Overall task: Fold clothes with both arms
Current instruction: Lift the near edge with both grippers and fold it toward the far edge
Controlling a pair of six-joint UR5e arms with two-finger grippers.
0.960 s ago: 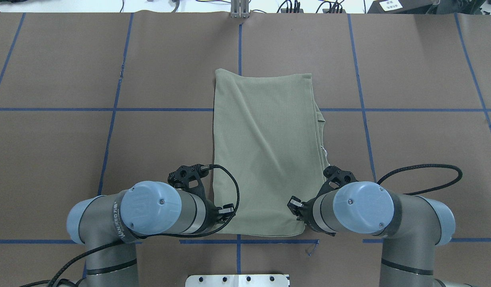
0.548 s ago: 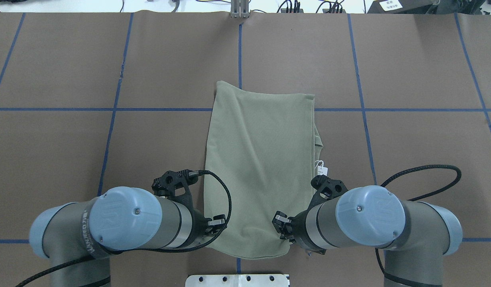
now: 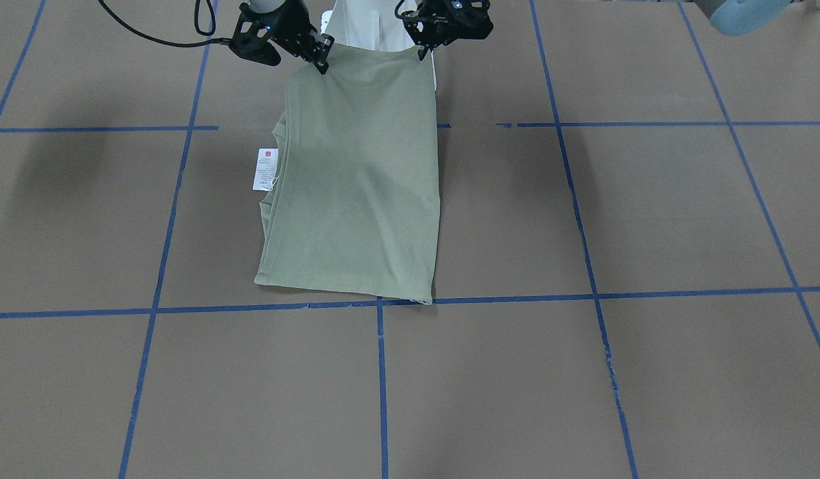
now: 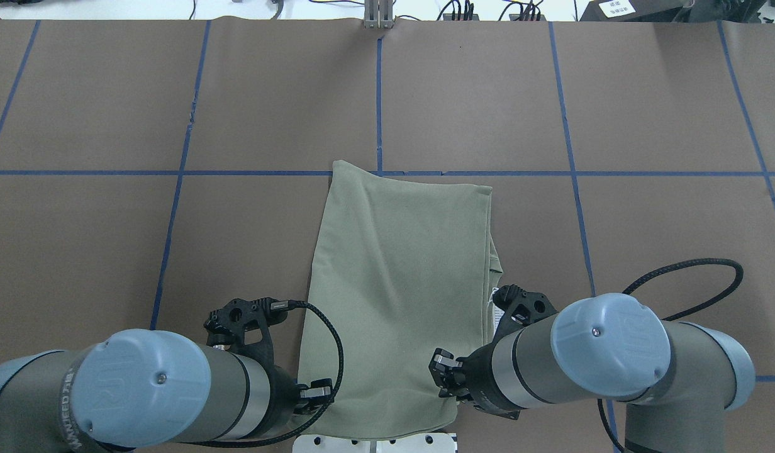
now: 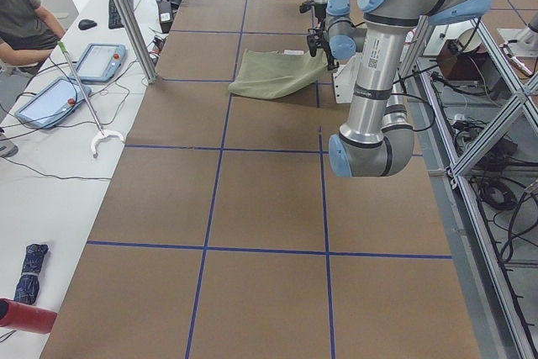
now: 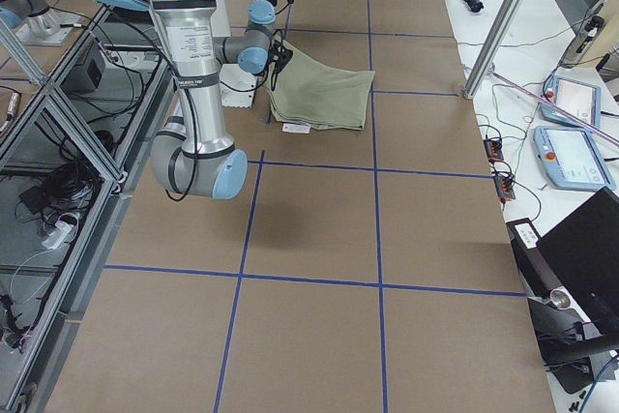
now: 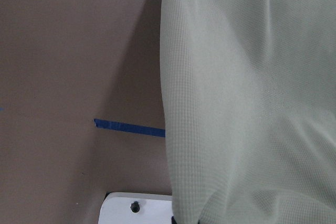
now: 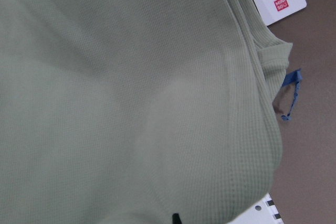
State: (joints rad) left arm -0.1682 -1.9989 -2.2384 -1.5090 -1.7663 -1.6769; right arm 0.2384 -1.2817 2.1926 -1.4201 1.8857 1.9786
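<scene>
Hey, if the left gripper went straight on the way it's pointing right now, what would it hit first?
The shirt: the left gripper is shut on its near edge, so fabric lies directly ahead. Behind that, probably the white pedestal plate or the table; depth is unclear.

Place: robot lab/test cell | table (image 4: pixel 677 94) papered brown w/ blue tape grid (image 4: pixel 173 173) | 2 industrial arms (image 5: pixel 374 81) mounted at table's robot edge | alu-strut frame (image 6: pixel 68 111) + loose cables (image 6: pixel 58 181) just behind that edge | teach pendants (image 5: pixel 97 60) on white bench (image 5: pixel 34 149) across table, person (image 5: pixel 25 18) seated there
</scene>
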